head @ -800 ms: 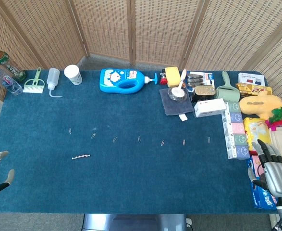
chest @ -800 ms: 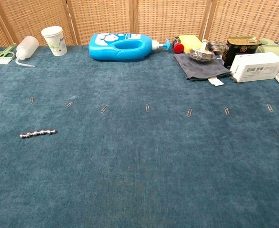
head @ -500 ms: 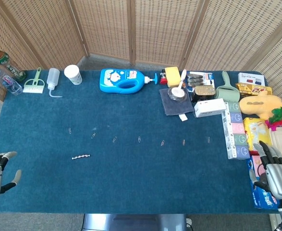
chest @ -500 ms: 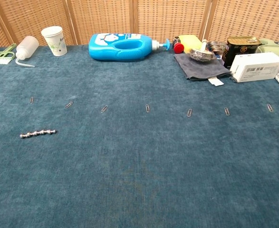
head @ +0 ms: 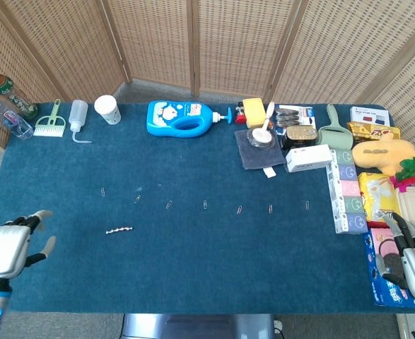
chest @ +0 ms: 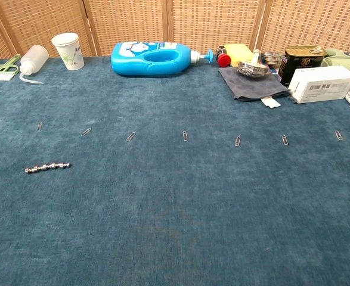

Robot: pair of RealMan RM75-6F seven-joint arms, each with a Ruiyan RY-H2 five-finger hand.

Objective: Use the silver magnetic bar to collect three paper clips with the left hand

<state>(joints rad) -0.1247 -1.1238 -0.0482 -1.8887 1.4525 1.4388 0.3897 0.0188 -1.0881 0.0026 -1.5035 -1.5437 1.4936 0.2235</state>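
The silver magnetic bar, a short beaded rod, lies flat on the blue cloth at the left. Several paper clips lie in a row beyond it, from the leftmost clip to the rightmost clip. My left hand hovers at the table's front left corner, fingers spread, holding nothing, well left of the bar. My right hand is at the front right edge, fingers apart and empty. Neither hand shows in the chest view.
Along the back stand a blue detergent bottle, a paper cup, a squeeze bottle and a small brush. A grey cloth with a bowl, a white box and packaged goods crowd the right side.
My left hand has moved rightward into the table's front left corner. My right hand has slid a little toward the right edge. The bar and clips have not moved.
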